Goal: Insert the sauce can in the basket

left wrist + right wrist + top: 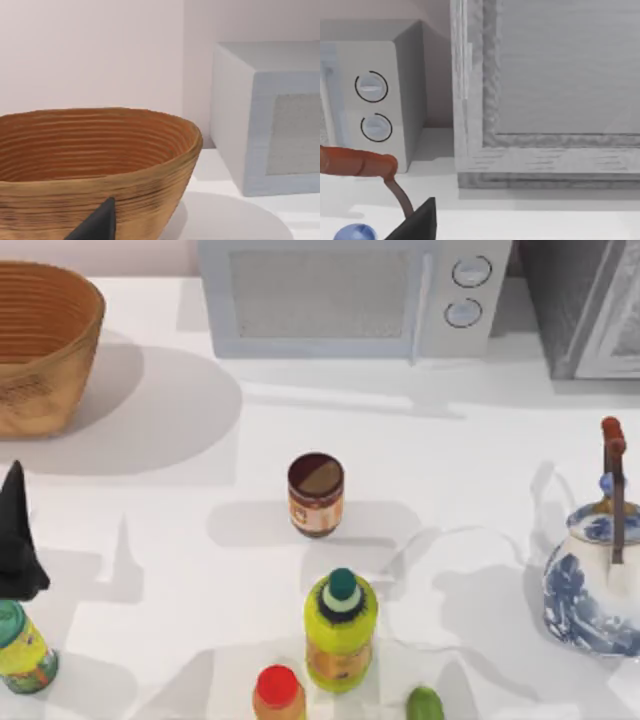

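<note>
Left gripper hangs at the table's left edge.

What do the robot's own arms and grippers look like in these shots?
Little of them shows. The left gripper appears in the top view as a matte black, tapering pointed form at the table's left edge. Each wrist view shows a dark charcoal wedge-shaped tip at its lower edge, the right gripper among them. No cables or markings are visible.

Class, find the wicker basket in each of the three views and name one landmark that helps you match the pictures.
Top view: the basket stands at the table's far left corner, cut by the picture's edge.
Left wrist view: the basket fills the lower left, rim and ribbed inside showing.
Right wrist view: not in it.
Shared landmark: the microwave, beside the basket in the left wrist view, its dials in the right wrist view.
</note>
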Motion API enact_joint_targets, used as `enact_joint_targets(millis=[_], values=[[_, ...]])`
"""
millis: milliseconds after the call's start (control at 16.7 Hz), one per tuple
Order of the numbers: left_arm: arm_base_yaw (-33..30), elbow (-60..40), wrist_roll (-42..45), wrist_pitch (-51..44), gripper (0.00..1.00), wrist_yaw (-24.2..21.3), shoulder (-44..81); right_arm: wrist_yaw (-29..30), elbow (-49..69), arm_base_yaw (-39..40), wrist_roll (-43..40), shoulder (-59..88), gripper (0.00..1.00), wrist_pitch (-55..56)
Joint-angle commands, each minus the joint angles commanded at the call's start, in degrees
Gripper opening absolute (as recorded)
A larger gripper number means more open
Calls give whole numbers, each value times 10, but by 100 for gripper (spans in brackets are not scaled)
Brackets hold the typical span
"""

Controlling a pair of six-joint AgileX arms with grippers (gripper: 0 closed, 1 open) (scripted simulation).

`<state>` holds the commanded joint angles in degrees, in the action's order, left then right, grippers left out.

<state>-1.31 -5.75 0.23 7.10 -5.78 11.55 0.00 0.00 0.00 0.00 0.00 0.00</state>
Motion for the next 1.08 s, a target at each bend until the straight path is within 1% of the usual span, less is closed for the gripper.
enact_joint_targets(millis=[180,360,780,1080], values=[[-14,-60,2,76,100,-62,122,0,0,0,0,0,100,0],[-30,-131,5,172,100,-141,276,0,0,0,0,0,100,0],[-64,-307,11,435,100,-359,690,0,0,0,0,0,100,0],[-82,-409,14,621,100,-512,980,0,0,0,0,0,100,0]])
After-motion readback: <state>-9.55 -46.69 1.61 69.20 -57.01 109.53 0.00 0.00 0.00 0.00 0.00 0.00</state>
